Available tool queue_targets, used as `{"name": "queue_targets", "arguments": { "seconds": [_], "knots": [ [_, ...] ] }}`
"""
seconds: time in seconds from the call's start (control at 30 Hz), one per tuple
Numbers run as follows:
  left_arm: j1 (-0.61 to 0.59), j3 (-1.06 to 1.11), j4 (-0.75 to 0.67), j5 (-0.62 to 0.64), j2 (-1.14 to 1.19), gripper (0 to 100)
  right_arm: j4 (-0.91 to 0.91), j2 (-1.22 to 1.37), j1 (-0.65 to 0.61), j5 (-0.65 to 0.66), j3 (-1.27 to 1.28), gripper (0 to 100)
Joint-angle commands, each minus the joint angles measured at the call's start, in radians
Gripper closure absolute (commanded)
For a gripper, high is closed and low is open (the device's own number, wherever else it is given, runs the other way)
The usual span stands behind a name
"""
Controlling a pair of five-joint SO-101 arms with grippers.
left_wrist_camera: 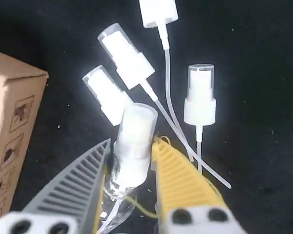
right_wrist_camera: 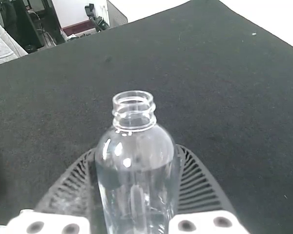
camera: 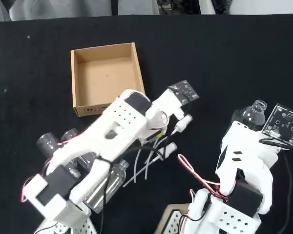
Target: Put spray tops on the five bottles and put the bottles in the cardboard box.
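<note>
My left gripper is shut on a white spray top, whose thin tube hangs down between the fingers. It hovers above several more spray tops lying on the black table; from above they lie near the middle. My right gripper is shut on a clear bottle that stands upright with an open neck; in the high view this bottle is at the right. The open cardboard box stands at the back left, with nothing inside.
Other clear bottles lie at the left, partly hidden under the left arm; one shows below it. A corner of the box is near the left gripper. A wooden piece sits at the front edge.
</note>
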Motion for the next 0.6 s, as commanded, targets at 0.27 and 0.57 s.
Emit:
{"name": "queue_targets", "arguments": {
  "seconds": [0.27, 0.57],
  "knots": [
    [-0.013, 0.059, -0.052, 0.086, -0.242, 97, -0.034, -0.024, 0.023, 0.011, 0.015, 97.7],
    [-0.013, 0.054, -0.081, 0.16, -0.31, 97, -0.083, -0.024, -0.058, 0.012, 0.071, 97.7]
  ]
}}
